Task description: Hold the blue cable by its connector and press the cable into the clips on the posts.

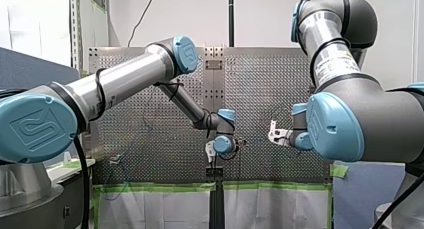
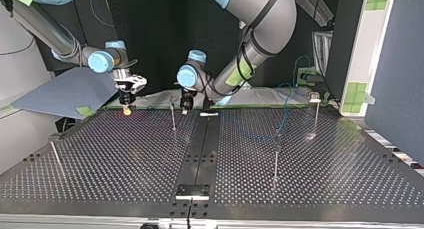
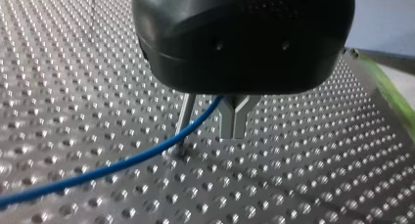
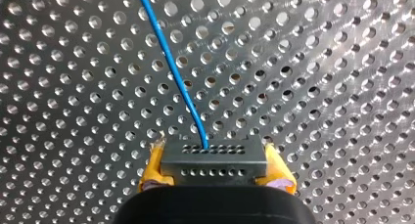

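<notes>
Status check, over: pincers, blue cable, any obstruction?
Right pincer shut on connector. Left pincer low beside a post, grip unclear. Blue cable crosses that post. No obstruction seen.

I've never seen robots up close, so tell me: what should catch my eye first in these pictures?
First, two big grey arms with blue caps, the left arm and the right arm, reaching over a metal table full of holes. Then the thin blue cable: the right arm's hand grips the grey connector at its end between yellow pads, and further along it runs past a thin post.
</notes>
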Action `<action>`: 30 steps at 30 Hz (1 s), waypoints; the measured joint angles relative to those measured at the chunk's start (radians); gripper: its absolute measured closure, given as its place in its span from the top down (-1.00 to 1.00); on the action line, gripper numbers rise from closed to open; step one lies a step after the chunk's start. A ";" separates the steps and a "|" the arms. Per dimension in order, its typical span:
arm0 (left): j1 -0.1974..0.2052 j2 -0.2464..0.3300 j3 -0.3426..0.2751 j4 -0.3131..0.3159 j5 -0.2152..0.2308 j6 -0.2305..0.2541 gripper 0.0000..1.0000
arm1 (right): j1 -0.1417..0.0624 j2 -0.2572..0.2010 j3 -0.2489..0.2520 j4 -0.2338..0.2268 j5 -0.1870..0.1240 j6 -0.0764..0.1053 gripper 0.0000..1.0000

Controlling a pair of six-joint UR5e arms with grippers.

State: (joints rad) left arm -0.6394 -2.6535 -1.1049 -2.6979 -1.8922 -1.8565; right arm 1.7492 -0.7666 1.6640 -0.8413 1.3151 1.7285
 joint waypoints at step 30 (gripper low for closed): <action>0.050 -0.002 0.038 -0.128 -0.076 0.131 1.00 | -0.005 0.011 -0.040 0.030 0.000 0.003 -1.00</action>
State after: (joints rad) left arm -0.5899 -2.6560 -1.0673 -2.8261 -1.9685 -1.7259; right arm 1.7439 -0.7556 1.6235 -0.8110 1.3148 1.7314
